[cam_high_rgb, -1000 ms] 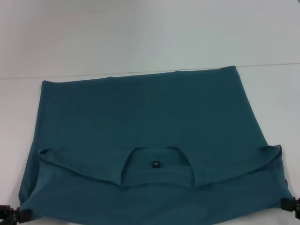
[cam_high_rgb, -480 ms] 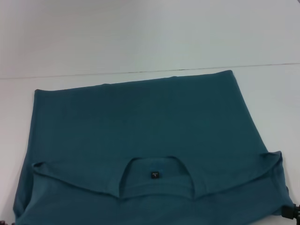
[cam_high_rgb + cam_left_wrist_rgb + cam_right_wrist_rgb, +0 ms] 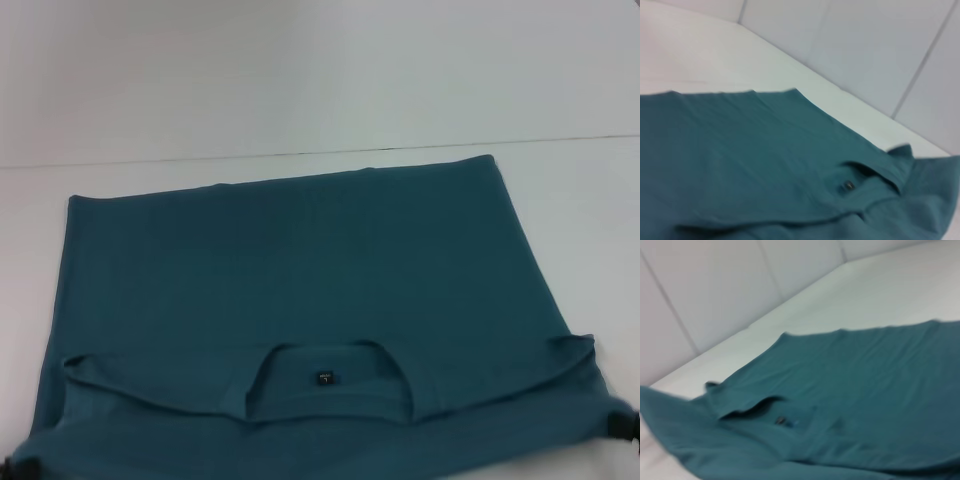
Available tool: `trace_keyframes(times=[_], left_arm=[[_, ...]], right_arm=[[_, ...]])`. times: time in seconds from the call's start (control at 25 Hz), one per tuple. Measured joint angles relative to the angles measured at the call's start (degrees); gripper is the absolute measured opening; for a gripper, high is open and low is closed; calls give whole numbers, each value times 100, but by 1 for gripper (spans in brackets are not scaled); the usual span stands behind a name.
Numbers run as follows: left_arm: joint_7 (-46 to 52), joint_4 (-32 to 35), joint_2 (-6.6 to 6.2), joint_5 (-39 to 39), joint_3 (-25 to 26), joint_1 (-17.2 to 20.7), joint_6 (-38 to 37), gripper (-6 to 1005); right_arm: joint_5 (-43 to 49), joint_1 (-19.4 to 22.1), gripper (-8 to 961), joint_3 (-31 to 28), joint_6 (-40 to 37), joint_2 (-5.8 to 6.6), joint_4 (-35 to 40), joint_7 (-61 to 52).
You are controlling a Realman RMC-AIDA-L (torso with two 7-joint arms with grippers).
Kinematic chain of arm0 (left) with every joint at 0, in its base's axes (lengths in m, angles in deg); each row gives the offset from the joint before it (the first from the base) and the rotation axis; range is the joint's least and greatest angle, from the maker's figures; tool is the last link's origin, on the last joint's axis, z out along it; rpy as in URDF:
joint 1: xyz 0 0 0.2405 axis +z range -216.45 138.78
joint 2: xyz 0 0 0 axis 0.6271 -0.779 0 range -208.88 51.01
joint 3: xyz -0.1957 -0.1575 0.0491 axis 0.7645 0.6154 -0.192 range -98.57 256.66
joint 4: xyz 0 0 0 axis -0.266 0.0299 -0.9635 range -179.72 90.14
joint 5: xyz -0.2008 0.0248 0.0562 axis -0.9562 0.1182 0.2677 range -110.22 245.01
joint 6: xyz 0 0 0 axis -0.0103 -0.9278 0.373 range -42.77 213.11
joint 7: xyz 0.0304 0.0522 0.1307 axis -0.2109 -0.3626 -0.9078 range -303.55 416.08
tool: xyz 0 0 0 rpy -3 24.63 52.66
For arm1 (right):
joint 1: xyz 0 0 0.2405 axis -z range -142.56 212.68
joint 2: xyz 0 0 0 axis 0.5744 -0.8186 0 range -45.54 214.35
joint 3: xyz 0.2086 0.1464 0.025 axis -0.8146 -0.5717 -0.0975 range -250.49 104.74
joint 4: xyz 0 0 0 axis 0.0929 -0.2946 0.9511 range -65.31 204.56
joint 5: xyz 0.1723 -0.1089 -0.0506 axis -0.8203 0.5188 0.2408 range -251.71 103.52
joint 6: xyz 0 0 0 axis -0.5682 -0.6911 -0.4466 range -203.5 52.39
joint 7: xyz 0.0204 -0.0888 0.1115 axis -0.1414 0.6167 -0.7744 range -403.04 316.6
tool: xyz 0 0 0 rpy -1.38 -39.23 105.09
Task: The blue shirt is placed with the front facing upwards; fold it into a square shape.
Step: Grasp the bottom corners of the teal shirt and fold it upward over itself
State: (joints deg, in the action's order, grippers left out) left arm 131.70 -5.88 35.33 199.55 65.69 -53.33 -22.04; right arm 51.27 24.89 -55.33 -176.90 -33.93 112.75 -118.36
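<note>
The blue shirt (image 3: 290, 270) lies spread on the white table, its collar end folded over toward me with the small dark neck label (image 3: 323, 378) showing. Its two near corners are pulled taut to the frame's bottom corners. My left gripper (image 3: 12, 468) shows as a dark tip at the near left corner, holding the cloth. My right gripper (image 3: 625, 428) grips the near right corner. The left wrist view shows the shirt (image 3: 755, 155) and label (image 3: 848, 186). The right wrist view shows the shirt (image 3: 865, 385) too. Neither wrist view shows fingers.
The white table (image 3: 300, 80) stretches far beyond the shirt, with a thin seam line (image 3: 200, 159) just past the far hem. White wall panels (image 3: 865, 45) rise behind the table in the wrist views.
The whole shirt has slid toward me. Its far hem sits lower in the head view and the folded collar end is nearer. Both grippers stayed at the frame's bottom corners.
</note>
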Motion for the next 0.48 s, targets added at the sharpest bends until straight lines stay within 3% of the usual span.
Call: trace_keyframes(times=[0.24,0.48], left_arm=[[216,-261,3,-4,224,-245,442,42],[471,-352,92,-103,269,-486,884,42]], right_arm=[[11,-287,58,-263,406,-42,-4,-130],[4,-580,58,-269,853,-22,-199,-232]])
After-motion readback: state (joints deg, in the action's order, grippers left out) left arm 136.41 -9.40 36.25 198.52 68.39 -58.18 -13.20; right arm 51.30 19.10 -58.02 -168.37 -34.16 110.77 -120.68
